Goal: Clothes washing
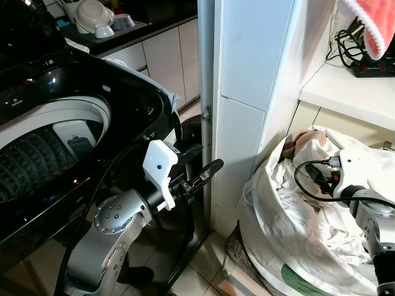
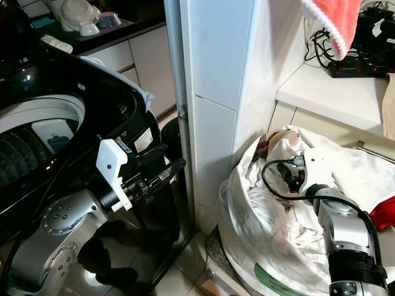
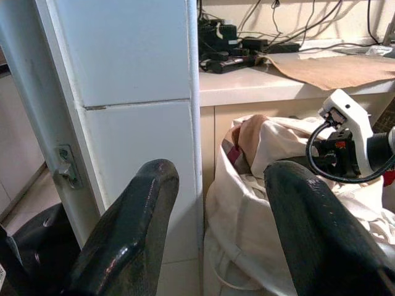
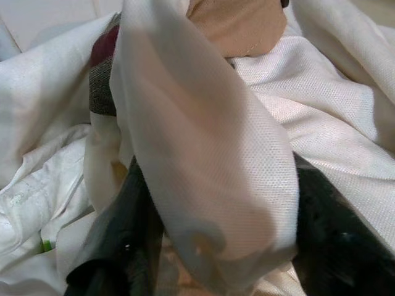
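Your right gripper (image 4: pixel 210 246) is buried in the laundry bag (image 1: pixel 278 246); its wrist view shows the fingers spread around a white cloth fold (image 4: pixel 203 154). Left gripper (image 3: pixel 228 228) hangs open beside the washing machine (image 1: pixel 55 142).

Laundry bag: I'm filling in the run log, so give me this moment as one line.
stage: picking laundry | right gripper: in laundry bag, fingers around white cloth | left gripper: open, idle beside washing machine, lid up
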Robot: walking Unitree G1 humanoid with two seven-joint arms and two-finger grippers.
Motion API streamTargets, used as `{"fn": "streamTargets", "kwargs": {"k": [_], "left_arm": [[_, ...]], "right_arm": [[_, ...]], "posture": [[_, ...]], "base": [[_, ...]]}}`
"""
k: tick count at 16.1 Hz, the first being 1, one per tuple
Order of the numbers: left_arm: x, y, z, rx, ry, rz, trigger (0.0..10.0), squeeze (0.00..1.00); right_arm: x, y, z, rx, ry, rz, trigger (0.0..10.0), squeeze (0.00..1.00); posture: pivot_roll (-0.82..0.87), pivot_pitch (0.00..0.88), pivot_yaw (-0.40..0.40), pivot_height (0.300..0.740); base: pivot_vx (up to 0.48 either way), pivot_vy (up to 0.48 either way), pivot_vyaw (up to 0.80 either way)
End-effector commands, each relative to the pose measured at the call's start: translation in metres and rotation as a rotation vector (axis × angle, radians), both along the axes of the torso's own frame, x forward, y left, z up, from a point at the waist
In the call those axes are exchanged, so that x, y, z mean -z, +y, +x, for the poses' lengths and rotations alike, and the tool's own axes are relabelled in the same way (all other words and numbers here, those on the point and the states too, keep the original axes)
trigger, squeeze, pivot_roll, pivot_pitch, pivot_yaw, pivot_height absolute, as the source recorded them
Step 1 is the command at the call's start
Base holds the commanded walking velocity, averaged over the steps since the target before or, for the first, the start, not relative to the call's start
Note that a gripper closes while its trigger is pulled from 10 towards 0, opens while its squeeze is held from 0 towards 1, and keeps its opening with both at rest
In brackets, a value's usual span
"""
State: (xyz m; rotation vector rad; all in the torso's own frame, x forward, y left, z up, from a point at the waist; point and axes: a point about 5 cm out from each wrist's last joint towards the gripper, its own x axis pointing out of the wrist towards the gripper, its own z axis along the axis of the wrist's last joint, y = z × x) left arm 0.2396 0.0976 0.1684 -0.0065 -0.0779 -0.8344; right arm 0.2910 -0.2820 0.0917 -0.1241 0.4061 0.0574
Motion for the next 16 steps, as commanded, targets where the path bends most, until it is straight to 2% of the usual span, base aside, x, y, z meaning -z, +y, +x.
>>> {"fn": "streamTargets", "kwargs": {"k": [1,11,14,16], "left_arm": [[0.001,0.0,-0.002,0.011,0.011,0.003,10.0,0.0],[0.004,-0.002,-0.003,0.018,0.022,0.003,10.0,0.0],[0.005,-0.002,-0.002,0.017,0.023,0.003,10.0,0.0],[0.005,-0.001,-0.002,0.015,0.022,0.003,10.0,0.0]], "right_arm": [[-0.002,0.001,0.0,-0.023,-0.011,-0.006,0.0,0.0],[-0.012,-0.005,-0.013,-0.053,-0.043,0.001,0.0,0.0],[-0.024,-0.009,-0.022,-0.11,-0.046,-0.007,0.0,0.0],[-0.038,-0.008,-0.027,-0.18,-0.06,0.035,0.0,0.0]], "posture": [[-0.08,0.0,0.087,0.74],[-0.09,0.005,0.094,0.74],[-0.1,0.004,0.094,0.74],[-0.1,0.005,0.094,0.74]], "base": [[0.0,0.0,0.0],[0.0,0.0,0.0],[0.0,0.0,0.0],[0.0,0.0,0.0]]}}
